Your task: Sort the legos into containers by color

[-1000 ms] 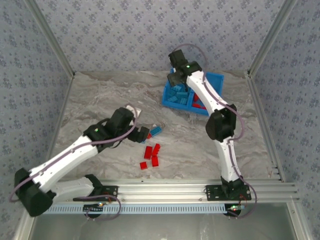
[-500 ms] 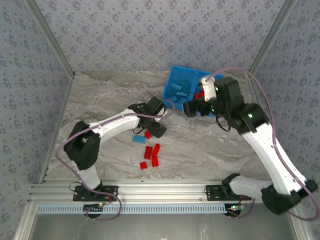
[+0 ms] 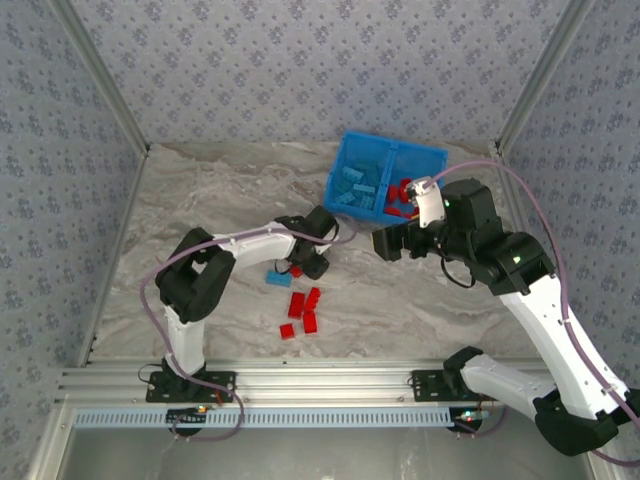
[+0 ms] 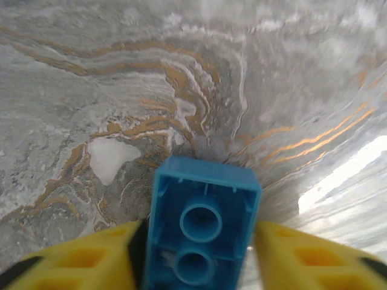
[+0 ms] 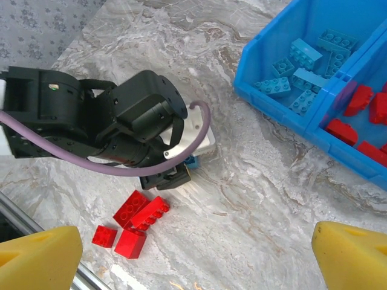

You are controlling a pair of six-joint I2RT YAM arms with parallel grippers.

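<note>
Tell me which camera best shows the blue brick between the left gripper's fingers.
Left wrist: the light blue brick sits close, underside tubes plain. Right wrist catches a corner under the left gripper; from above, the gripper covers it.

Blue bin point(image 5: 275, 112) sits near the worktop's point(image 3: 200, 200) far-right corner, with light blue bricks point(image 3: 358, 185) in the left compartment and red bricks point(image 3: 402, 193) in the right. Loose red bricks point(image 3: 303, 310) lie toward the near edge. 1 light blue brick point(image 4: 202, 232), underside showing, sits between the left gripper's fingers.
</note>
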